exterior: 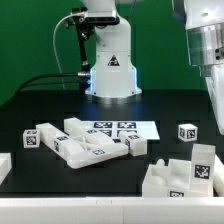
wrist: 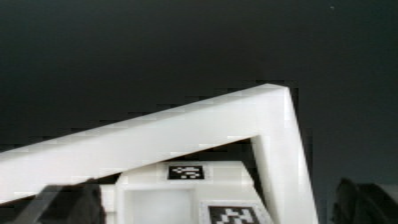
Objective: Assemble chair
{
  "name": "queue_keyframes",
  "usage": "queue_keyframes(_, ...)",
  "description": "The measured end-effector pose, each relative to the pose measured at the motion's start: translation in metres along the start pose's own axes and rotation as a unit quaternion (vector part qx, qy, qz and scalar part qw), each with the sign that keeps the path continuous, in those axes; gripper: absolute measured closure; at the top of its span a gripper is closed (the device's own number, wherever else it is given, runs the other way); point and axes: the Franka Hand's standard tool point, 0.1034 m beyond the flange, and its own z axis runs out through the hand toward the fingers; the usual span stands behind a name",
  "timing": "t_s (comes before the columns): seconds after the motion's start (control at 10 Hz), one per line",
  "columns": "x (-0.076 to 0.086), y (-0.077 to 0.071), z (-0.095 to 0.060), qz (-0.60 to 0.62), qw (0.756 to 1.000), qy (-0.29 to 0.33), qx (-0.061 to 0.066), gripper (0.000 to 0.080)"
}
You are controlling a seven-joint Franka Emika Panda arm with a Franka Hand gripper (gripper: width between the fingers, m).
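1. Several chair parts lie loose on the worktop (exterior: 40,105), none clearly joined. I judge the task is at an early pick-up step.
2. The flat panel (exterior: 85,148) lies mid-worktop, just beside the marker board (exterior: 118,128). A tagged block (exterior: 30,138) sits toward the exterior view's left edge and a small cube (exterior: 187,132) toward its right edge.
3. The stepped part (exterior: 180,178) sits at the near edge, toward the exterior view's right corner, below the arm (exterior: 205,50).
4. The wrist view shows a white corner frame (wrist: 214,120) close up, with that stepped part inside its corner.
5. The gripper (wrist: 214,203) shows only as dim fingers (wrist: 68,200). They are spread, not clamped.
6. The next move calls for a squared grasp on the stepped part, then a carry toward the panel.
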Motion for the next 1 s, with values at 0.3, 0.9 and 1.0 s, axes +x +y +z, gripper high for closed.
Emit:
queue_keyframes(0.3, 0.006, 0.014, -0.005, -0.051, 0.999, 0.000, 0.004, 0.0151)
queue_keyframes(0.9, 0.007, 0.034, -0.013, -0.113, 0.994, -0.002, -0.002, 0.0151)
queue_keyframes(1.0, 0.007, 0.034, -0.013, -0.150, 0.989, -0.002, -0.002, 0.0151)
